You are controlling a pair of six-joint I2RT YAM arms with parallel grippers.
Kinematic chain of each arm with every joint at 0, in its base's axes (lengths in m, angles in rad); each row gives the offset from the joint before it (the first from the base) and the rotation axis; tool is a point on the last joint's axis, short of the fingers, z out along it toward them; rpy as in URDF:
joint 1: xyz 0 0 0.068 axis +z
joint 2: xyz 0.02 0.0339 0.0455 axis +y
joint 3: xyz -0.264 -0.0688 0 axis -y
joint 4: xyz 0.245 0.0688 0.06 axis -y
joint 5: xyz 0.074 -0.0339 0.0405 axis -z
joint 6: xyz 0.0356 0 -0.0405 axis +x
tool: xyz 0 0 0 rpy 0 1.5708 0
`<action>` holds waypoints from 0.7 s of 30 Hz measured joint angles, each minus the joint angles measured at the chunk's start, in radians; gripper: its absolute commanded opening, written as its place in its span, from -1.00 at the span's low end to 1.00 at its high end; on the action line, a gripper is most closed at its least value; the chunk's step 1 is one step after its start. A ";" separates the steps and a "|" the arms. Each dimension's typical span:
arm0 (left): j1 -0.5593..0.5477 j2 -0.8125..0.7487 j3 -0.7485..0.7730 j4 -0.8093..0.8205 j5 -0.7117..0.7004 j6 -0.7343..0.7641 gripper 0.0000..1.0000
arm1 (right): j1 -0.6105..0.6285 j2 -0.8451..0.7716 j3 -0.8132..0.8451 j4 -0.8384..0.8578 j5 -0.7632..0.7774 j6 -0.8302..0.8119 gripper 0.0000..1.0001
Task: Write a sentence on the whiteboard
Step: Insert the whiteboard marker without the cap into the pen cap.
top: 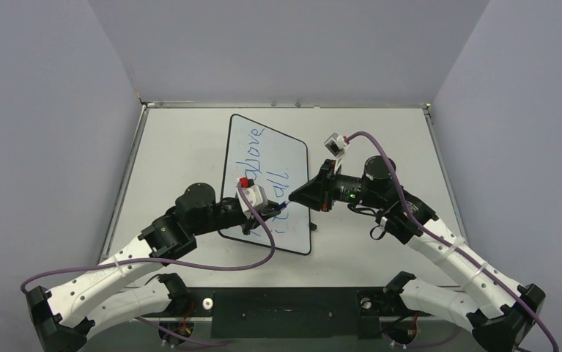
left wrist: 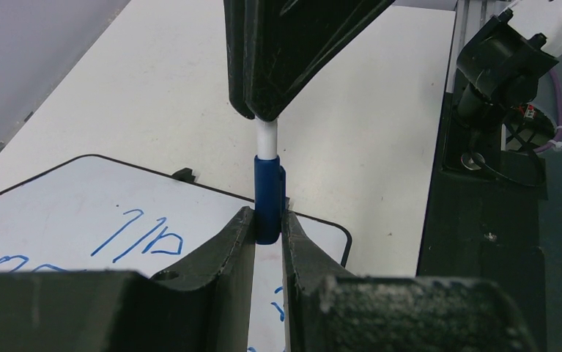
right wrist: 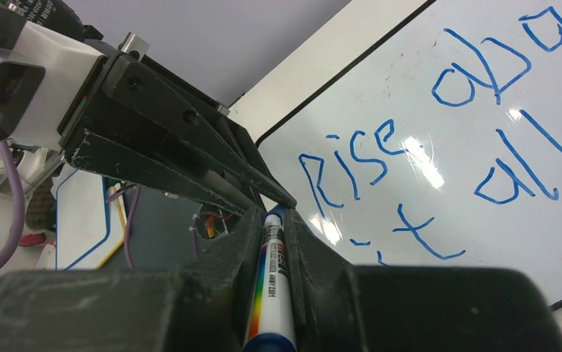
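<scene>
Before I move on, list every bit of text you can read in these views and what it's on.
"Rise": blue marker sentence, first line, on the glossy white black-framed whiteboard.
"above": same line, whole only in the top view.
"it all": second line.
Print on the white marker pen's rainbow label: too small to read.
Blue pen cap: no text shows.

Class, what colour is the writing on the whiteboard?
Blue; the sentence shows best in the right wrist view.
</scene>
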 measured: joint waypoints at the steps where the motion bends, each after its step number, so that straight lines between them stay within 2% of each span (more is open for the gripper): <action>1: 0.000 0.000 0.000 0.000 0.000 0.000 -1.00 | 0.007 0.005 0.000 0.000 0.006 -0.003 -1.00; 21: 0.001 0.000 -0.011 -0.070 -0.034 -0.003 -1.00 | 0.148 0.107 0.062 -0.109 0.187 -0.114 -1.00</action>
